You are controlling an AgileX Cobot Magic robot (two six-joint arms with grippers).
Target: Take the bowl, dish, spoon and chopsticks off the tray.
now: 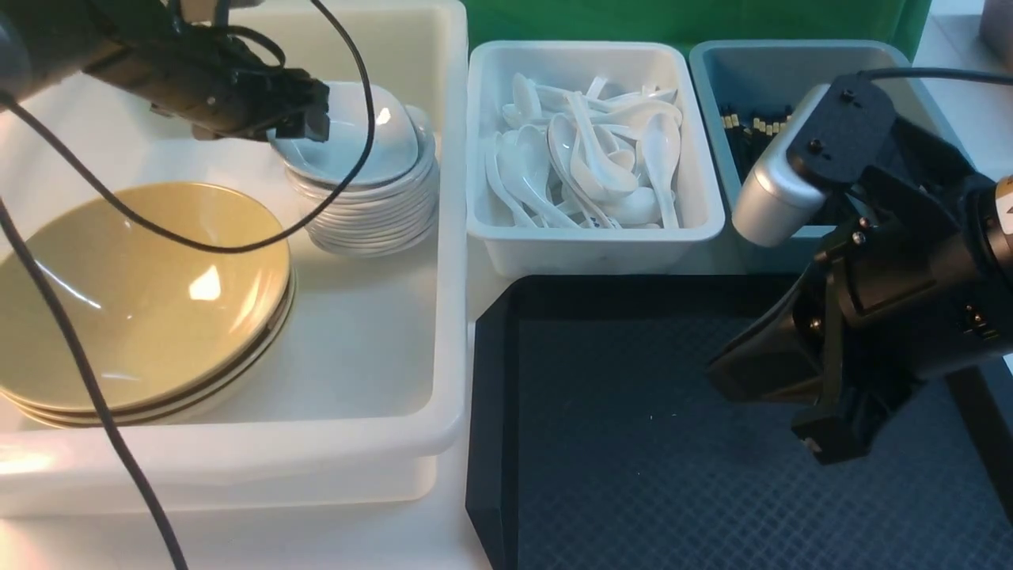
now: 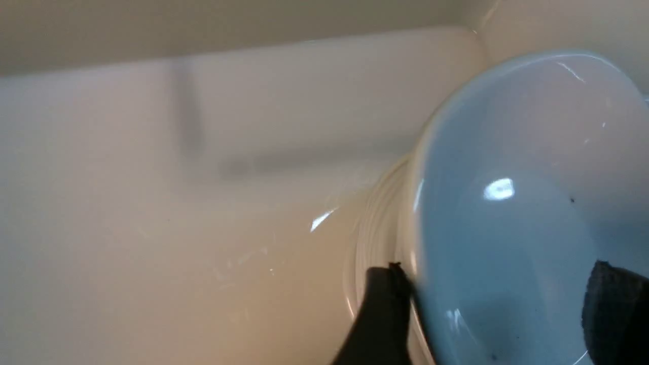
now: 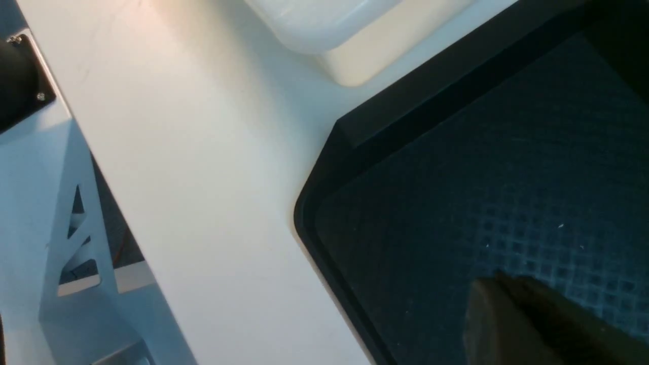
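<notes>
The left gripper (image 1: pixel 309 115) stood spread wide astride the rim of the dish (image 1: pixel 356 134), which leaned tilted atop a stack of white dishes (image 1: pixel 372 222) in the white tub (image 1: pixel 451 237). The right gripper (image 1: pixel 815 412), closed, hovered over the tray (image 1: pixel 633 443).

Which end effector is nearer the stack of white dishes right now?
Left. The left end effector sits at the rim of the top dish of the stack. The right end effector hangs over the tray, well apart.
</notes>
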